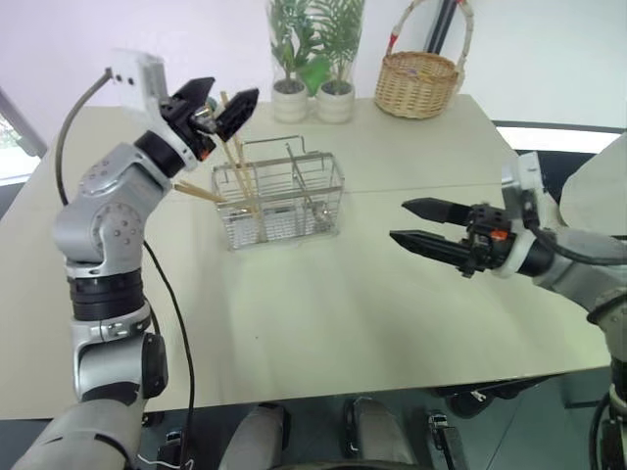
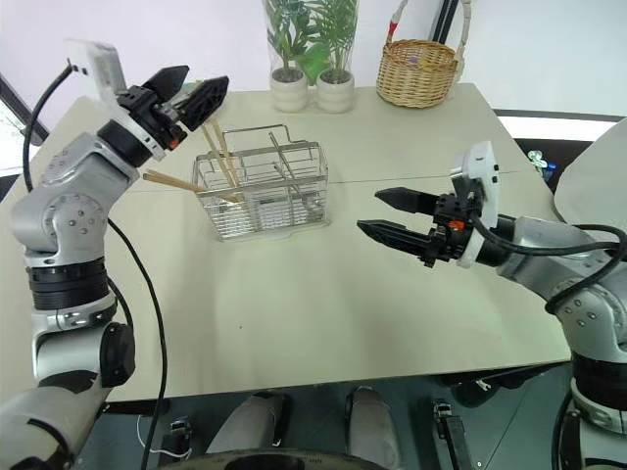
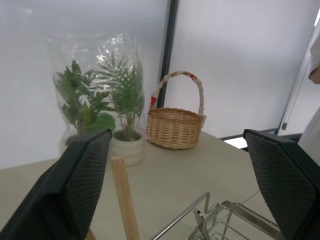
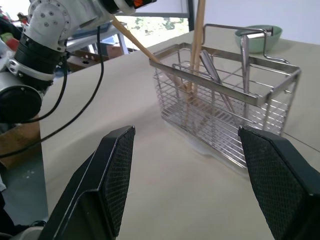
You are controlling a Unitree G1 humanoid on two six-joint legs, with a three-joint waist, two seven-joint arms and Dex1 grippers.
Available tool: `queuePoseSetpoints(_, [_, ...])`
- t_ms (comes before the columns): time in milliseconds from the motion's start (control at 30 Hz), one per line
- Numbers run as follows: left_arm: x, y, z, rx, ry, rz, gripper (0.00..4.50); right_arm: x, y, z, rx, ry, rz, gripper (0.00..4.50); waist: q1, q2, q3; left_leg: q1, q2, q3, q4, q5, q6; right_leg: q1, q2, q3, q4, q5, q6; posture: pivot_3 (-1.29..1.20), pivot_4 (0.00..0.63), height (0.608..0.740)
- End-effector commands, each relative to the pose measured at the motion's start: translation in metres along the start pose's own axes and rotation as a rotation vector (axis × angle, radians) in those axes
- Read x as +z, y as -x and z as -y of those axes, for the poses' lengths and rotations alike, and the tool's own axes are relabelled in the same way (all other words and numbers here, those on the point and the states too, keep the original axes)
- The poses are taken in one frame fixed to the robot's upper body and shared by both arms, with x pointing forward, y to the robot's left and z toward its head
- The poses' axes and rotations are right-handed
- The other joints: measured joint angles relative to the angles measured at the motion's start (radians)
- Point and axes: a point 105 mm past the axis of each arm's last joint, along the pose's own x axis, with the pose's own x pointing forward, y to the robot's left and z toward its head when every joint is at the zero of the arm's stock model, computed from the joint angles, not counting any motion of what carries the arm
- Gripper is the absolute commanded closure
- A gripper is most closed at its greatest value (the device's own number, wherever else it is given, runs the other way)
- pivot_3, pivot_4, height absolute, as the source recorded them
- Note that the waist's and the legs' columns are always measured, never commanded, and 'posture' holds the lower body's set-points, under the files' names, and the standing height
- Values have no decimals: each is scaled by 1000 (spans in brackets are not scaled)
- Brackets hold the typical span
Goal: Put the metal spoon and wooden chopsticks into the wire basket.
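Left wrist view: left gripper [image 1: 217, 101] fingers [image 3: 75, 190] spread wide apart w/ nothing clamped; one wooden chopstick tip stands up just inside the one finger, loose, not gripped. From head cam, that gripper hangs right above the left end of the wire basket [image 1: 279, 201], over the tops of the wooden chopsticks [image 1: 237, 166]. Chopsticks already sit in basket's left compartment, leaning; at least one pokes out sideways thru/over the left wall toward the arm, so they're in but not tidy. Metal spoon [image 4: 212, 67] also inside, middle compartment, handle leaning on a divider, bowl end hard to make out. Right gripper [image 2: 388, 213] fingers [image 4: 112, 175] apart & empty, held level above the counter [image 1: 313, 323], well to the right of the basket, pointing at it. Handling, as a judgement: chopsticks are light, stiff, dry wood, easy grip but roll & fan out if pinched at one end; best taken near mid-length or upper third, all bunched. Spoon is light, hard, slick metal w/ thin handle; would slip or pivot in a loose pinch, so take mid-handle, square across. Basket is light wire, may slide or tip if a stick is levered against its wall. Beyond: two potted plants [image 1: 312, 59] in clear wrap & a wicker basket [image 1: 419, 78] at far edge of counter.
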Motion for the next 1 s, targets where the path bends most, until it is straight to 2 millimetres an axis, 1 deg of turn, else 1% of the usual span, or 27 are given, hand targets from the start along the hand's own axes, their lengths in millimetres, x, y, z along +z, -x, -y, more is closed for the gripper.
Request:
queuePoseSetpoints(33, [25,6,3,-16,-61,40,58,8,-2,1,14,37,29,1108,0,0,0,0,0,0,0,0,0,0,0,0,0,0,0,0,150,704])
queuePoseSetpoints(100, [28,11,2,-26,-97,25,58,7,-4,2,25,35,24,1108,0,0,0,0,0,0,0,0,0,0,0,0,0,0,0,0,150,704])
queuePoseSetpoints(167, [36,20,-2,-27,-184,12,58,6,-5,1,37,36,18,1108,-1,0,0,0,0,0,0,0,0,0,0,0,0,0,0,0,150,704])
queuePoseSetpoints(233, [57,34,-9,-18,-361,37,58,9,-7,0,48,43,18,1108,-6,1,0,0,0,1,-1,0,0,-1,0,0,0,0,0,0,150,704])
queuePoseSetpoints(300, [69,47,-12,-46,-452,-11,58,13,-7,-1,63,51,21,1108,-9,1,1,0,1,1,-1,0,0,-2,1,1,0,0,0,0,150,704])
queuePoseSetpoints(400, [73,70,-7,-163,-520,-142,58,14,-6,0,71,62,15,1108,-10,2,1,0,2,1,-2,0,0,-2,2,1,0,0,-1,0,150,704])
queuePoseSetpoints(467, [69,97,-4,-265,-582,-282,58,15,-5,2,71,64,12,1108,-9,3,1,0,2,1,-2,-1,1,-1,1,1,-1,0,-1,0,150,704])
queuePoseSetpoints(533, [66,115,-6,-296,-591,-385,58,13,-4,3,72,64,9,1108,-8,5,2,0,2,2,-3,-1,1,-2,1,1,-1,0,-1,0,150,704])
queuePoseSetpoints(600, [67,126,-12,-278,-598,-427,58,10,-3,3,78,68,-6,1108,-1,5,3,0,2,2,-2,-1,2,-2,1,1,-1,-2,-4,0,150,704])
queuePoseSetpoints(667, [71,134,-15,-256,-592,-435,58,6,-4,2,86,73,-20,1108,2,6,3,0,2,2,-2,-1,2,-1,1,0,-1,-2,-5,0,150,704])
queuePoseSetpoints(733, [75,138,-13,-252,-578,-429,58,5,-3,2,91,73,-23,1108,0,6,3,0,2,1,-2,-1,2,-1,1,0,-2,-2,-5,0,150,704])
queuePoseSetpoints(1000, [69,143,-5,-280,-551,-446,58,5,-4,4,99,79,-31,1108,-3,7,4,0,2,2,-3,-1,2,-2,1,0,-2,-2,-4,0,150,704])
